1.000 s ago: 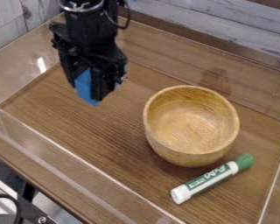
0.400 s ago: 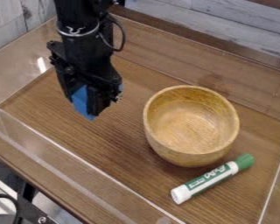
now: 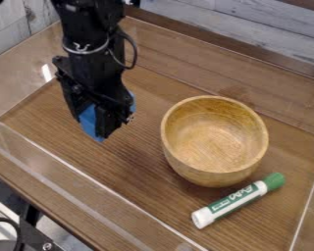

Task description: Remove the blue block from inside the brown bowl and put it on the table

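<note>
Gripper (image 3: 98,123) lower now, blue block (image 3: 91,121) clamped, nearer table (image 3: 68,167)

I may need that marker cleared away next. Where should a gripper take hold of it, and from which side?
Grip the marker at the middle of its white barrel, coming straight down from above, with the jaws set across its width. It lies flat on the table, slanted, near the bowl, so approaching from above probably avoids the rim.
</note>
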Robot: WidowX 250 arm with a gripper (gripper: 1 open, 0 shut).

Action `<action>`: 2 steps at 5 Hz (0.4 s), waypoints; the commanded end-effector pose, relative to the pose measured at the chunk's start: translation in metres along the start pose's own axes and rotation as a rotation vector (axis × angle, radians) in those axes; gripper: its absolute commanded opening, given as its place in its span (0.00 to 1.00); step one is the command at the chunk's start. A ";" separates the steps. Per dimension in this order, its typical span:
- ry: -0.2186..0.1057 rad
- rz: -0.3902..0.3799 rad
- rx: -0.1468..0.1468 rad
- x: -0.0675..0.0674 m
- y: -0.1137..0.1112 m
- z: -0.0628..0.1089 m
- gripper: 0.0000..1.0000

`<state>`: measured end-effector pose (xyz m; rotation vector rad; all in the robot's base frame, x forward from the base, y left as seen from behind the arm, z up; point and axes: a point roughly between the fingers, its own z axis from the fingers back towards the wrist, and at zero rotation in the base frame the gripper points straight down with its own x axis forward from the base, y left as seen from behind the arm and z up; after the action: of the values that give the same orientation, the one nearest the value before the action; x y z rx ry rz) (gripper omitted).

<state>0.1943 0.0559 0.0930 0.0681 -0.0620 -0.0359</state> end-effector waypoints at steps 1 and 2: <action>-0.028 0.013 0.012 0.003 0.006 0.000 0.00; -0.025 0.011 0.008 0.002 0.007 -0.006 0.00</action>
<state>0.1918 0.0591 0.0809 0.0657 -0.0537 -0.0371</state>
